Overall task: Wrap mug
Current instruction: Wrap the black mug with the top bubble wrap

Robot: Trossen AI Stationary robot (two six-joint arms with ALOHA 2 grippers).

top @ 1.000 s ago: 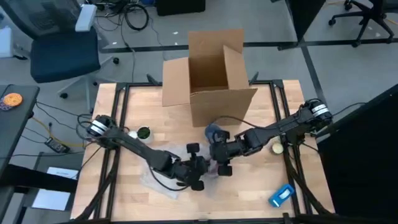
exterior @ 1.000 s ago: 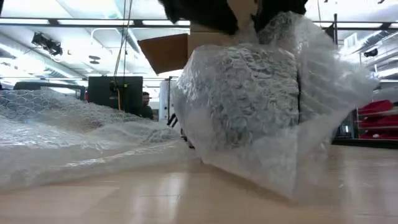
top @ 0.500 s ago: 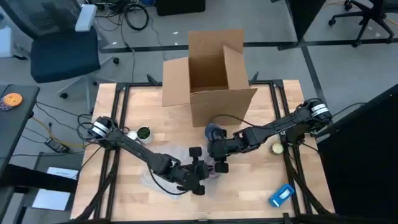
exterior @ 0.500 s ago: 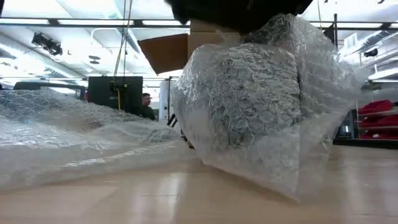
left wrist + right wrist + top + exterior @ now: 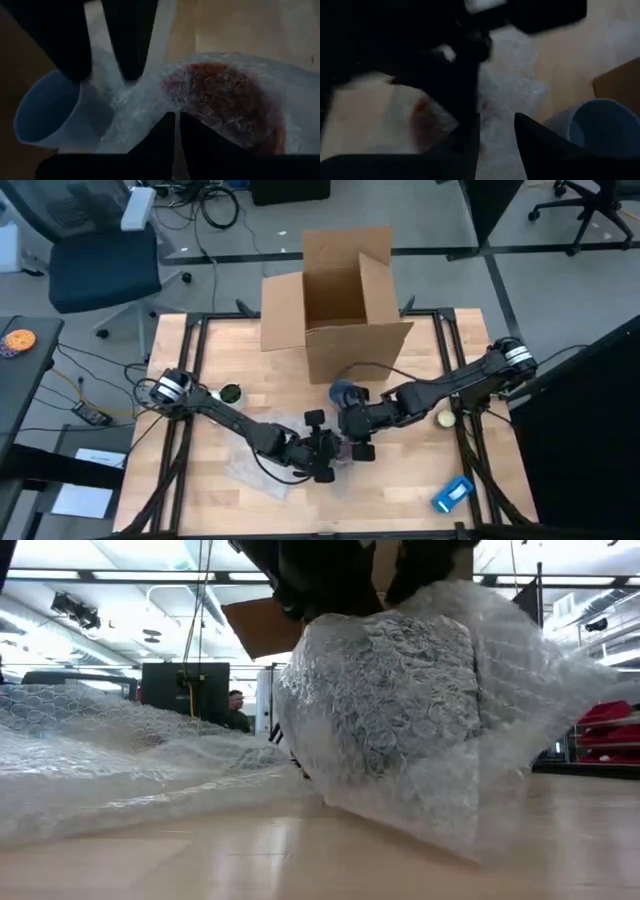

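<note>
The red mug [image 5: 225, 100] lies wrapped in clear bubble wrap [image 5: 400, 710] at the table's middle. The rest of the sheet [image 5: 262, 468] spreads toward the left near side. My left gripper [image 5: 325, 458] and my right gripper [image 5: 358, 438] meet above the bundle, only the left one shut on wrap. A blue cup [image 5: 344, 392] stands upright just beyond them, its open mouth [image 5: 42, 112] showing in the left wrist view. In the low view the bundle's lower flap [image 5: 450, 810] rests on the table. My left gripper pinches a thin fold of bubble wrap [image 5: 176, 127] between its two fingers, right beside the covered mug, coming from above and the table's left. My right gripper has a strip of wrap [image 5: 102, 55] between its two fingers next to the blue cup, coming from the right. One layer or several, I cannot tell.
An open cardboard box [image 5: 335, 300] stands at the table's far middle. A small green thing [image 5: 231, 393] and a white one [image 5: 212, 395] sit at the left, a pale ball [image 5: 445, 418] at the right, a blue object [image 5: 452, 493] near right. A person [image 5: 236, 708] shows beyond the table.
Both grippers have shifted a little above the bundle, the left one toward the near edge and then back. The wrap over the mug has been drawn about, and its flap on the right of the low view has changed shape. The bundle has stayed where it was.
</note>
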